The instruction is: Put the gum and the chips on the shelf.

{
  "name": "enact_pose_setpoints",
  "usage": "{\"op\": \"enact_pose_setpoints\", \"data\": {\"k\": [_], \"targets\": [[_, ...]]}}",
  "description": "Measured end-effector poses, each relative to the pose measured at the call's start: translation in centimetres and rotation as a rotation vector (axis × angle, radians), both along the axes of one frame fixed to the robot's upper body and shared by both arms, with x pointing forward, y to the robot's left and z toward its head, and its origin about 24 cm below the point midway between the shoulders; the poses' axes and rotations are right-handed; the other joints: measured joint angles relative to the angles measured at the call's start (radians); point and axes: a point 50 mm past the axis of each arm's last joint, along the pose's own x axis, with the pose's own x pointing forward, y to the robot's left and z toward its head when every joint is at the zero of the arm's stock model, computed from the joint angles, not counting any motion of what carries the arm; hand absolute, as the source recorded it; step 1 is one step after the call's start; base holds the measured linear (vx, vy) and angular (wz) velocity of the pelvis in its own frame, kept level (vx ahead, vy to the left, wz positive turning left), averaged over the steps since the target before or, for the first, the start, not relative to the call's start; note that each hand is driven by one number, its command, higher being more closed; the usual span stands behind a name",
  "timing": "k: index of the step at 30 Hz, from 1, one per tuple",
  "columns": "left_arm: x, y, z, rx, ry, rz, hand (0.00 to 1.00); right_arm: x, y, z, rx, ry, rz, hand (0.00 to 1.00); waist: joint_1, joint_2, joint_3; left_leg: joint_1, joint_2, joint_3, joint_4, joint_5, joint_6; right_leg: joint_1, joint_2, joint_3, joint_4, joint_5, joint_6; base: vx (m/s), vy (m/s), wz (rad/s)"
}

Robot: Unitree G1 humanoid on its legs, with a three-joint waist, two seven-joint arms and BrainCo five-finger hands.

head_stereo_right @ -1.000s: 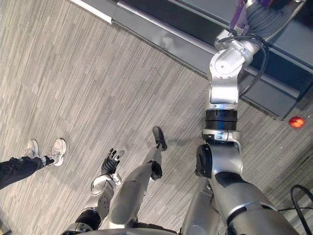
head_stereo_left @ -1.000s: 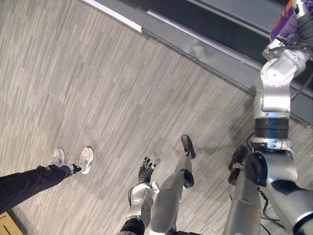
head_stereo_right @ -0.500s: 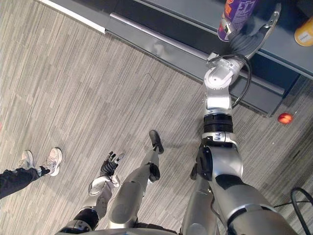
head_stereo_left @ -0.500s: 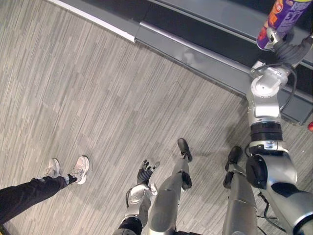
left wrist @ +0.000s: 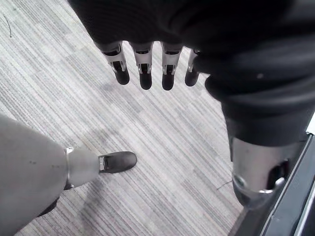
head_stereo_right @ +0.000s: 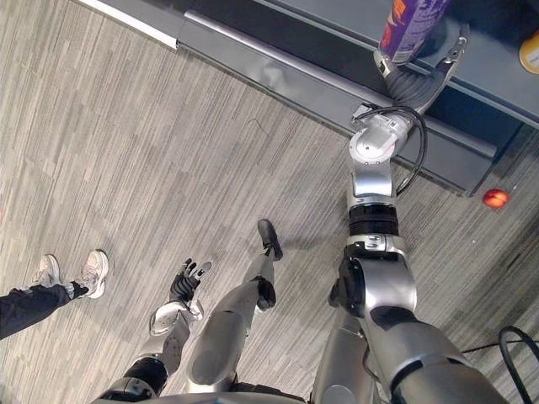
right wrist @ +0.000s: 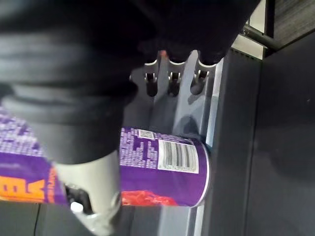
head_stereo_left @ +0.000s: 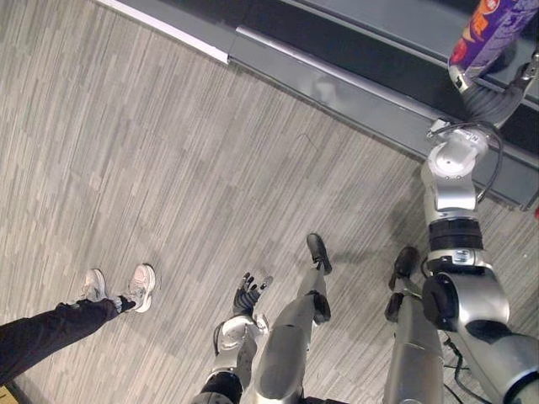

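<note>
A purple chips can (head_stereo_left: pixel 488 34) with orange print is at the dark grey shelf (head_stereo_left: pixel 337 84) at the upper right. My right arm reaches up to it, and my right hand (head_stereo_right: pixel 417 80) is just below the can. In the right wrist view the can (right wrist: pixel 162 167) lies between the thumb (right wrist: pixel 93 196) and the straight fingers (right wrist: pixel 171 78), with a gap of shelf surface between fingers and can. My left hand (head_stereo_left: pixel 248 295) hangs low over the floor, fingers (left wrist: pixel 142 73) relaxed and holding nothing. A yellow-orange item (head_stereo_right: pixel 530 52) sits on the shelf at the far right.
A person's legs and pale shoes (head_stereo_left: pixel 118 290) stand on the grey striped floor at the lower left. A small red ball (head_stereo_right: pixel 494 198) lies on the floor by the shelf's right end. The shelf runs diagonally across the top.
The camera has shifted. My right arm has stretched further toward the shelf, bringing my open hand down by the purple can. The left hand hangs as before.
</note>
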Motion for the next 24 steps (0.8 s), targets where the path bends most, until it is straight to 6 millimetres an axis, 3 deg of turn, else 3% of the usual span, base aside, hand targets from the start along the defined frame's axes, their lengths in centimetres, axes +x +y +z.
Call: {"op": "enact_pose_setpoints", "data": {"k": [2,11,20,21,24], "targets": [[0.0,0.0,0.0,-0.001,-0.001,0.001,0.00,0.2,-0.3,-0.5,0.001,0.026,-0.006,0.00,0.000,0.000,0.000,0.001,-0.001,-0.003,0.000,0.000,0.000,-0.004,-0.003,0.000,0.016,-0.009,-0.002,0.01,-0.033,0.06],[0.2,-0.1,0.3,-0.009,-0.023,-0.005,0.00,-0.2,-2.4,2.0,0.001,-0.032,-0.049,0.00,0.004,0.000,0.000,-0.019,-0.010,-0.008,-0.001,0.001,-0.001,-0.043,-0.023,-0.001,0.064,-0.027,-0.005,0.01,-0.014,0.03],[0.3,-0.3,0.4,-0.009,-0.028,-0.014,0.00,-0.3,-2.7,3.8,-0.006,-0.066,-0.058,0.00,0.010,0.001,0.000,-0.030,-0.020,-0.022,-0.001,0.003,0.001,-0.052,-0.034,-0.007,0.078,-0.033,-0.004,0.03,-0.007,0.05],[0.3,-0.3,0.4,-0.010,-0.030,-0.014,0.00,-0.3,-2.8,4.0,-0.007,-0.072,-0.061,1.00,0.014,0.001,0.000,-0.030,-0.021,-0.022,-0.001,0.003,0.001,-0.052,-0.035,-0.007,0.079,-0.033,-0.004,0.00,0.000,0.00],[0.6,-0.3,0.8,-0.010,-0.054,-0.012,0.00,-0.6,-3.4,4.5,-0.017,-0.084,-0.079,1.00,0.020,0.001,0.000,-0.032,-0.025,-0.027,-0.001,0.003,0.001,-0.052,-0.042,-0.013,0.088,-0.040,-0.002,0.01,-0.004,0.07]]}}
